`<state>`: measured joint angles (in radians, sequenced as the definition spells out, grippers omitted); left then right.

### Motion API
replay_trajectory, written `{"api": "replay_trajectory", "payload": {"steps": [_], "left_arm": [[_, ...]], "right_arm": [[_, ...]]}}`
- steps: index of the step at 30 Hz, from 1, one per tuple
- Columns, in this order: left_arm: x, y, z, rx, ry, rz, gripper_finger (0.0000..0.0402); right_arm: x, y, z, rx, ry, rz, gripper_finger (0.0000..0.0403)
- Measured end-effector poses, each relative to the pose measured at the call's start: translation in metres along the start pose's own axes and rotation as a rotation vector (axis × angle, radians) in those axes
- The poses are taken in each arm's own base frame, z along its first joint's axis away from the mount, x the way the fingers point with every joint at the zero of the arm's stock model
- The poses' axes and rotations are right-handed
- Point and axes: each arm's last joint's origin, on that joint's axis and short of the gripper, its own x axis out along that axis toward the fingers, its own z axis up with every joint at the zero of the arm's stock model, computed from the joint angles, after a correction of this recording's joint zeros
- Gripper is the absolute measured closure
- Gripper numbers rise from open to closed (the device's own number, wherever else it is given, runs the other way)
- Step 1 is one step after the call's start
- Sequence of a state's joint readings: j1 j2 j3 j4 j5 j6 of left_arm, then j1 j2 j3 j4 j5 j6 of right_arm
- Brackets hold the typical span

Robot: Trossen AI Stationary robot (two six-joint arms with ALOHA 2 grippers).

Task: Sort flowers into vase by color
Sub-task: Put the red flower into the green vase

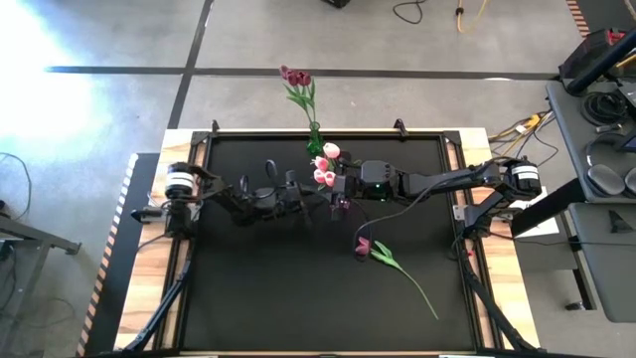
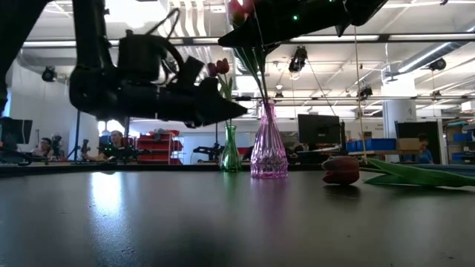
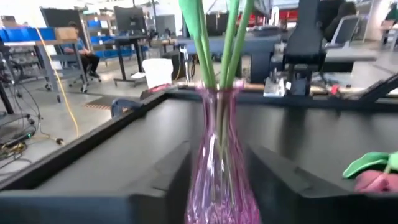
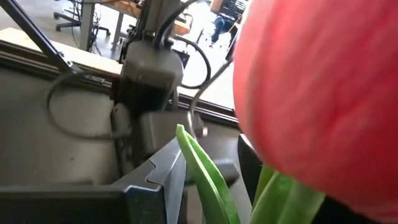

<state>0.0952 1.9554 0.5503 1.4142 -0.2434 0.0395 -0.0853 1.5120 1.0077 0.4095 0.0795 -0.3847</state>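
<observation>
Left gripper (image 3: 217, 152), reaching in from the left edge of the high view to the middle of the frame, has its two dark fingers (image 3: 168, 177) either side of the pink glass vase (image 2: 268, 152). They stand apart with the vase between them, but I cannot tell whether they press on the glass. Right gripper (image 1: 336, 185) comes in from the right edge to the same middle spot, up among the green stems above that vase; stems and a leaf lie between its fingers, and whether they are pinched I cannot tell.

Both work over the black table (image 1: 248, 288), which fills the lower centre of the high view. Just above centre in that view stands the green vase (image 2: 231, 152), near the pink one, holding dark red tulips (image 1: 295, 77). The pink vase holds the pale pink tulips (image 1: 326, 164). One more pink tulip (image 2: 341, 170) lies flat on the table, lower right of centre, its stem running toward the bottom right.
</observation>
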Motion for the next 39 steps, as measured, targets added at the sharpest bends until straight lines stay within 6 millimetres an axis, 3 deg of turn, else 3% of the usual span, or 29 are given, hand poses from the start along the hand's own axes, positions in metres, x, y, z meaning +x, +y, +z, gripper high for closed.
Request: {"api": "replay_trajectory", "payload": {"steps": [7,14,23,31,39], "left_arm": [[0.024,0.000,-0.006,-0.048,0.008,0.022,0.0165],[0.043,0.003,-0.004,-0.070,-0.023,-0.032,0.0146],[0.061,0.001,0.000,-0.052,-0.027,-0.055,0.0188],[0.061,0.007,-0.002,-0.047,-0.017,-0.038,0.0325],[0.049,0.019,-0.005,-0.060,-0.035,-0.009,0.0324]], "right_arm": [[0.000,0.000,0.000,0.000,0.000,0.000,0.0265],[0.000,0.000,0.000,0.000,0.000,0.001,0.0262],[0.000,0.000,0.000,0.000,-0.001,0.002,0.0263],[0.000,0.000,0.000,0.033,-0.003,0.003,0.0258],[0.000,0.000,-0.001,0.077,0.007,0.003,0.0206]]}}
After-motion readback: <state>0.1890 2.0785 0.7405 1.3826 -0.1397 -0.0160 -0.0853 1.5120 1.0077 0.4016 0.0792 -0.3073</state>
